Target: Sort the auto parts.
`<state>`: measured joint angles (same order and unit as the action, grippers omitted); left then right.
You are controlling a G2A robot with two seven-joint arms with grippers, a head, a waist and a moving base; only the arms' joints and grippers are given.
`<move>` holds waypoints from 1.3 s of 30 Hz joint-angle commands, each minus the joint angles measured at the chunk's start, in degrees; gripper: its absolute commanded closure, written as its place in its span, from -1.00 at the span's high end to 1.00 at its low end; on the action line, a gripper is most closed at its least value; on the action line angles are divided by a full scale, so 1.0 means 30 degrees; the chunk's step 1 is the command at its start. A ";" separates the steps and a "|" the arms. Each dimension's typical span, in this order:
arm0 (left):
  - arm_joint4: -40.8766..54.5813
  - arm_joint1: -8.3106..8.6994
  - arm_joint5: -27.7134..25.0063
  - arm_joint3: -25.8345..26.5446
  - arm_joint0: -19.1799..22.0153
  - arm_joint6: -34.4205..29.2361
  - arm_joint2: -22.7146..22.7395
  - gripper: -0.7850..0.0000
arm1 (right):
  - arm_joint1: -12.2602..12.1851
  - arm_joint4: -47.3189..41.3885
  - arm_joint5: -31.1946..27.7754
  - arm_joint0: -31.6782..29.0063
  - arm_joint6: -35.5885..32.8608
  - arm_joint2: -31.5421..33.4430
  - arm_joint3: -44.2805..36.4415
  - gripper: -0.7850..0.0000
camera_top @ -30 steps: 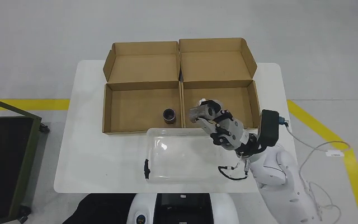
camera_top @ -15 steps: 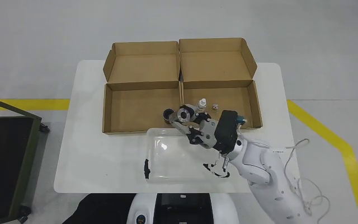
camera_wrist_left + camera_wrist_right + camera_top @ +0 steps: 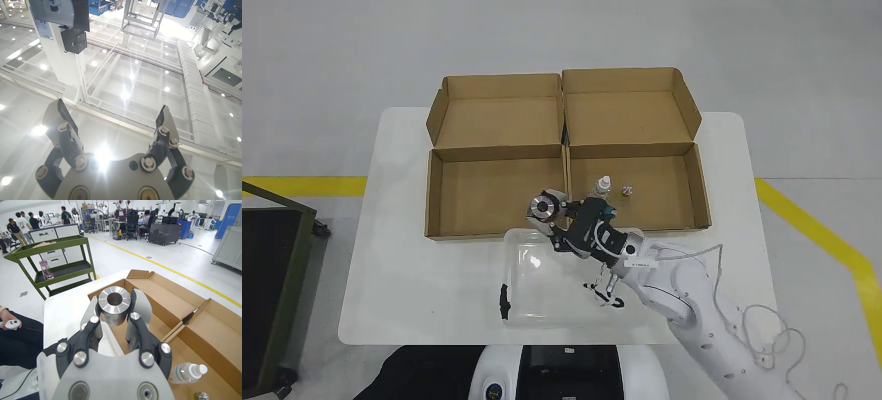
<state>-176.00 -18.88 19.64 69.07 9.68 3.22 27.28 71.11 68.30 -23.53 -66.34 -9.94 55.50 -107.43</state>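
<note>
Starting nearest the robot, what is there? asks the first technician.

The left end effector (image 3: 112,108), answers the second. It is turned up toward the ceiling, jaws spread wide with nothing between them. On the white table (image 3: 402,250), a clear plastic tray (image 3: 542,290) lies along the near edge. Just past the tray's far rim, the right end effector (image 3: 545,210) is clamped on a silver metal cylinder with a central bore (image 3: 541,207). It is at the front right corner of the left brown cardboard box (image 3: 482,195), close to the wall shared with the right brown cardboard box (image 3: 672,190). The cylinder hangs above the box floor.

And how will that cylinder handle?

It looks like solid machined steel. It is probably heavy for its bulk, rigid and not fragile, but smooth and so likely slippery. The right wrist view shows the fingers (image 3: 140,308) pressing opposite sides of the round wall, bore upward. That hold across the middle of the wall seems the sound one. A grip near the top rim could let the cylinder swing or slide out.

Anything farther on?

In the right box, a small clear plastic bottle with a white cap (image 3: 601,185) stands upright. A small silver metal part (image 3: 627,189) sits just beside it, and both are apart from the cylinder.
</note>
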 commanded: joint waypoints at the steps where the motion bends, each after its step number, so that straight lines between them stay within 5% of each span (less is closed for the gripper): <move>1: 0.0000 0.0000 0.0000 0.0000 0.0000 0.0000 0.0000 1.00 | 0.0108 0.0361 0.0323 0.0377 -0.0240 -0.0411 0.0309 -1.00; 39: 0.0000 0.0000 0.0000 0.0000 0.0000 0.0000 0.0000 1.00 | 0.4158 -0.0404 0.3076 0.8987 -0.5586 -0.7342 1.0026 -1.00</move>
<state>-176.00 -18.88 19.64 69.07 9.68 3.22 27.28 83.32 67.33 -14.27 -39.77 -26.61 33.60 -78.18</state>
